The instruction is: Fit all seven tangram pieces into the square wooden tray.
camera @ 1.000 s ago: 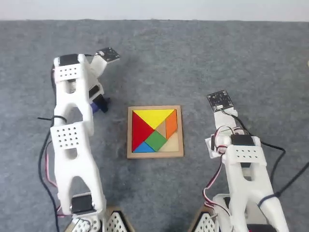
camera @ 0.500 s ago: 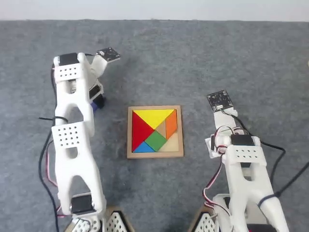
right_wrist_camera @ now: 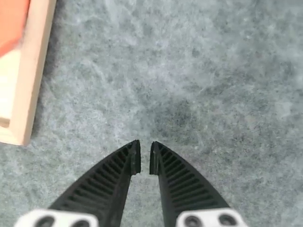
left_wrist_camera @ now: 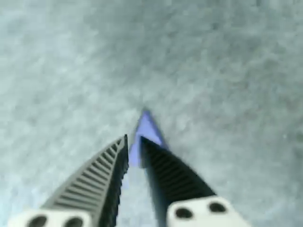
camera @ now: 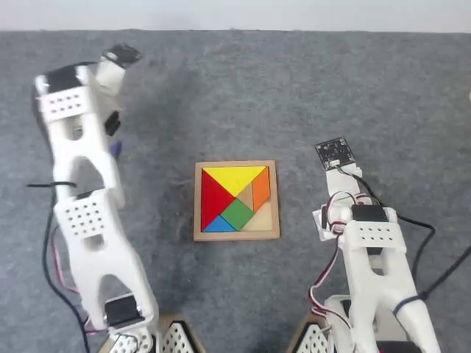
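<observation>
Grey felt covers the tabletop [camera: 331, 95], and at its middle lies the square wooden tray [camera: 236, 234], packed with coloured tangram pieces [camera: 234, 180] apart from one pale bare patch [camera: 261, 219]. Toward the far left corner, the jaws of the left arm [camera: 81, 213] are nearly shut above a purple piece [left_wrist_camera: 146, 126]. The jaws of the right arm [camera: 375, 257] sit nearly together on nothing, just beside the tray.

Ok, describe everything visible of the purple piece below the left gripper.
The purple piece is a flat, bluish-violet tangram piece, painted wood by its look. It lies below the left gripper, with one pointed corner sticking out past the tips; the rest is hidden. It seems to lie on the grey mat, well away from the wooden tray.
</observation>
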{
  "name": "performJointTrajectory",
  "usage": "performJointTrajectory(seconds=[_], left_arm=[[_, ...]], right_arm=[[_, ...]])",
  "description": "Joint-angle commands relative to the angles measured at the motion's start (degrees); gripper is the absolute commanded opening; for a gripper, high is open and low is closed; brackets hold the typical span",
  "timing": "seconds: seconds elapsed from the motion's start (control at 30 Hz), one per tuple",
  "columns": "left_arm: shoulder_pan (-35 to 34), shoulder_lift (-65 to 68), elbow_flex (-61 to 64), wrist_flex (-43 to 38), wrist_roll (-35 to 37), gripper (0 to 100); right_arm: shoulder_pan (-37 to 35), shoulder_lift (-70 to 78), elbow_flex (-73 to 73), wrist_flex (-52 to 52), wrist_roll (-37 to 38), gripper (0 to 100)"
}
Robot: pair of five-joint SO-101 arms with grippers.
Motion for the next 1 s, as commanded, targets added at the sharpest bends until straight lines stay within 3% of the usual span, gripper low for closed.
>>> performJointTrajectory(seconds=[0.0, 0.1, 0.3, 0.57, 0.77, 0.97], left_arm=[[-4.0, -11.8, 5.9, 1.8, 1.3, 23], [-7.8, -14.2, 12.0, 1.6, 1.3, 32], [-12.5, -12.5, 13.2, -0.2, 1.3, 32], [-11.8, -11.5, 8.5, 0.4, 1.0, 28], [-10.9, -11.4, 12.9, 1.2, 2.1, 29], [-11.3, -11.4, 20.2, -5.7, 2.0, 29]], right_arm=[[0.4, -0.2, -0.7, -1.2, 0.7, 5.8], [0.4, 0.0, -0.7, -1.2, 0.7, 5.8], [0.5, 0.0, -0.7, -1.2, 0.6, 5.7], [0.7, -0.5, -0.3, -1.1, 0.2, 5.4], [0.7, -1.4, 2.4, -5.6, 0.1, 5.4], [0.7, -11.6, 7.6, -7.1, 0.2, 5.4]])
